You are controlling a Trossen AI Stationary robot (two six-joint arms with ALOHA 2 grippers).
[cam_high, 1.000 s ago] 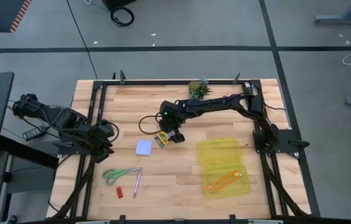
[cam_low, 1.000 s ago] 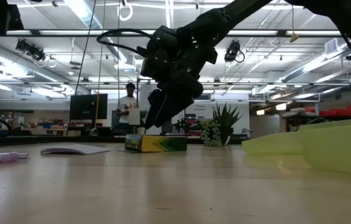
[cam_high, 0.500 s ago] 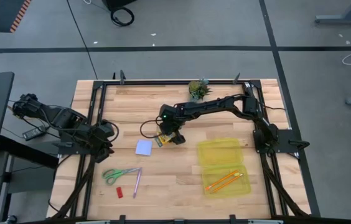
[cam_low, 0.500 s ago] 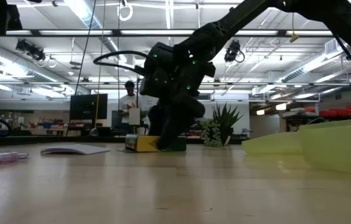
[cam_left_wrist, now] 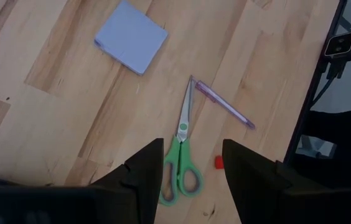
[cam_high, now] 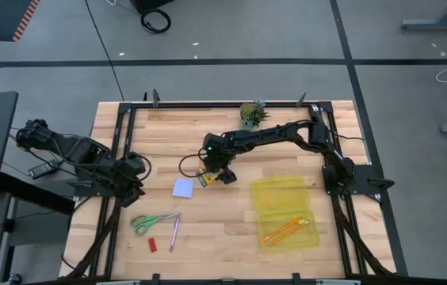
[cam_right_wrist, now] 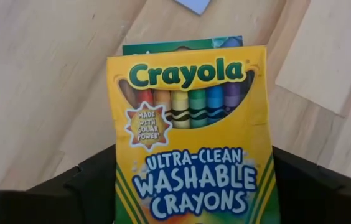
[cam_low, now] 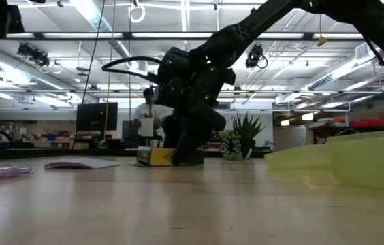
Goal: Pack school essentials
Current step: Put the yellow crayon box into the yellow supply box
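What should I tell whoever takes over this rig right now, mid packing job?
Right gripper: down at mid table, fingers either side of the crayon box; whether the grip is firm is unclear.
Left gripper: open, empty, waiting at the table's left edge above the scissors.
Yellow case: open on the right side, orange pencils already inside.
Still on the table: crayon box, blue note pad, scissors, pen, red eraser.
The potted plant stands at the far edge.
Left: pack those five.
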